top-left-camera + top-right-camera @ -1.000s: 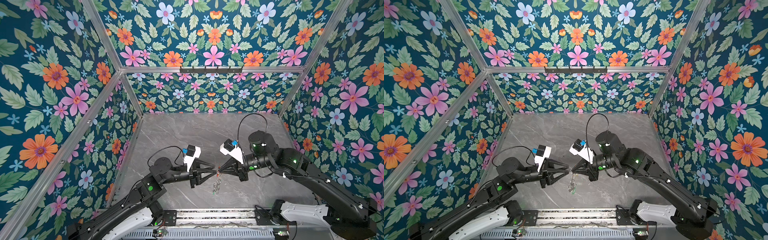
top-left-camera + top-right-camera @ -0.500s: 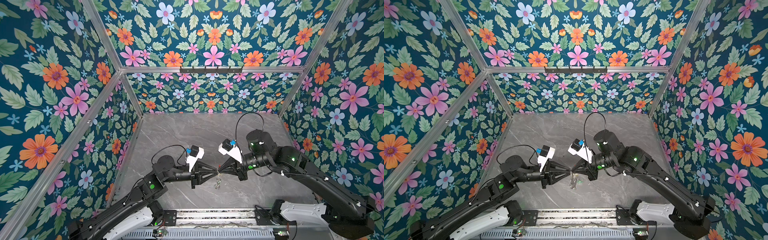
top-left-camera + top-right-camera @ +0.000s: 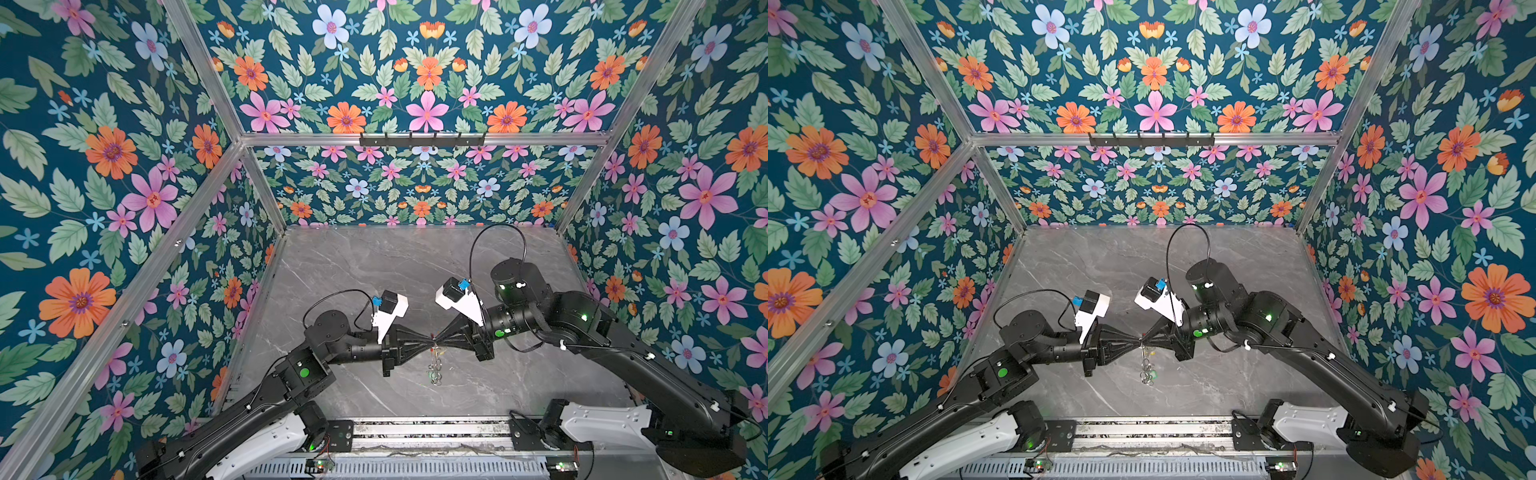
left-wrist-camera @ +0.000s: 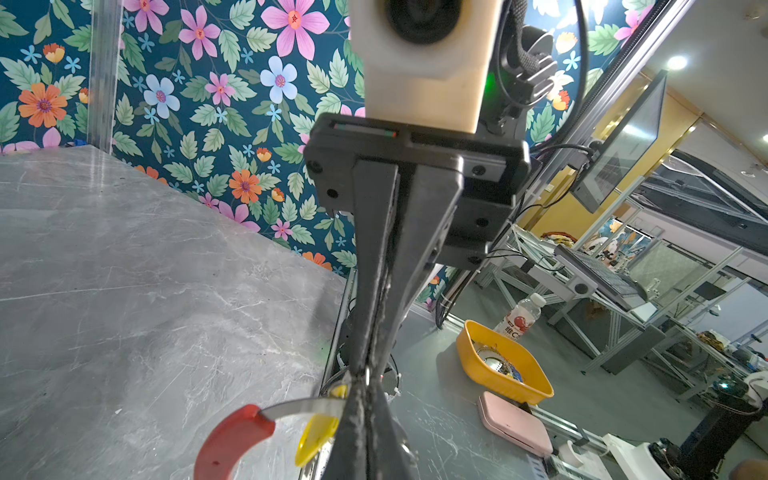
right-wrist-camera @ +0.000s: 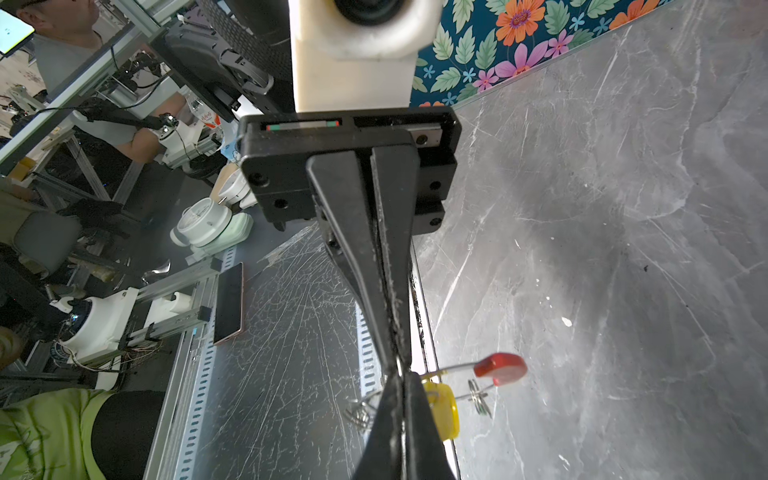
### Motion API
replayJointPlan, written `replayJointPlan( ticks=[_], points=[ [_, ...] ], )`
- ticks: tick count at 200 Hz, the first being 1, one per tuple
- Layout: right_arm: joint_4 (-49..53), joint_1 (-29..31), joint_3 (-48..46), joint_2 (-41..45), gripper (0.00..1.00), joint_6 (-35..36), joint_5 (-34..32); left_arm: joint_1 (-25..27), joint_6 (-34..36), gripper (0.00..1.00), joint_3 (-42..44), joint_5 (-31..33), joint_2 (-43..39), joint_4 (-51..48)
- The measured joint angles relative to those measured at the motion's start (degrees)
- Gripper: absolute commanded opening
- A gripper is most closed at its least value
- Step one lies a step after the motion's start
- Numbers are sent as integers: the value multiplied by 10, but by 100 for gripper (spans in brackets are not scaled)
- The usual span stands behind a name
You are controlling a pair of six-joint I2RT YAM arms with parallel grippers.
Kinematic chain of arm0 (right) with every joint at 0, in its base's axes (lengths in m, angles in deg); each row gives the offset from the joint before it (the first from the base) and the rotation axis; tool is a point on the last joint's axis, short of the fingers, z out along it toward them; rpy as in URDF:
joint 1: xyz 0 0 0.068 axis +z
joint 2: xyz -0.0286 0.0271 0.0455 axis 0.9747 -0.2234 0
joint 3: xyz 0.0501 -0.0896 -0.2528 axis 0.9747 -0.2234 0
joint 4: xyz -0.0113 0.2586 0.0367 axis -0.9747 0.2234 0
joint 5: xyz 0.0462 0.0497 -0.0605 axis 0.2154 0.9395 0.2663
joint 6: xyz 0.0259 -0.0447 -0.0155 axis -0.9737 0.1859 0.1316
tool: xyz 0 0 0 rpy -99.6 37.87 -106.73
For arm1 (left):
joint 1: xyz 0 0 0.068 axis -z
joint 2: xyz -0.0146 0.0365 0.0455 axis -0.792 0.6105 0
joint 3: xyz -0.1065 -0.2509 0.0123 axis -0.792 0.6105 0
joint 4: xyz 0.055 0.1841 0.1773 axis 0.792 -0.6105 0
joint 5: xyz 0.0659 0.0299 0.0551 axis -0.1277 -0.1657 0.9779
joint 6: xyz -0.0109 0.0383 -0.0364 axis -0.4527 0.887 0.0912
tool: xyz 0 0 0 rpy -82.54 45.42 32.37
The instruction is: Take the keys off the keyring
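Here the left fingers (image 3: 417, 340) and the right fingers (image 3: 451, 333) meet tip to tip above the middle of the bench (image 3: 374, 270), their long axes on one level line in both top views. Both pairs are pressed fully together. The keyring (image 4: 299, 405) is pinched at that meeting point and hangs off the bench. Its grey rim runs straight into the closed tips, and the red sleeve (image 4: 232, 440) sits further round the arc. The right fingers look to have the rim itself. Whether the left fingers grip the rim or the loop of the yellow tag (image 4: 316, 432) just beside them, I cannot tell. The keys (image 3: 435, 373) dangle below the pinch, the green tag (image 3: 1153, 376) low in the bunch, and wire loops (image 5: 361, 411) crowd the tips. So the keyring lies at the very tips of both arms, neither nearer, and hangs square to the fingers' shared line. I judge the coming move to be a pull or slide along that line. It turns on the yellow tag's loop running along the rim rather than dragging the whole keyring.
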Motion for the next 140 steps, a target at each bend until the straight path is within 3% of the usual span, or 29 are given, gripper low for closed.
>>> replayJointPlan(
  ticks=[21,38,89,140],
  points=[
    [-27,0,-3,10,33,-8,-13,0,0,0,6,3,-4,13],
    [-68,0,-26,37,40,-25,-35,0,0,0,14,11,-13,23],
    [-228,2,-171,134,44,-72,-86,0,0,0,45,59,-53,84],
    [-364,24,-271,168,51,-98,-98,0,-3,0,71,83,-60,174]
  ],
)
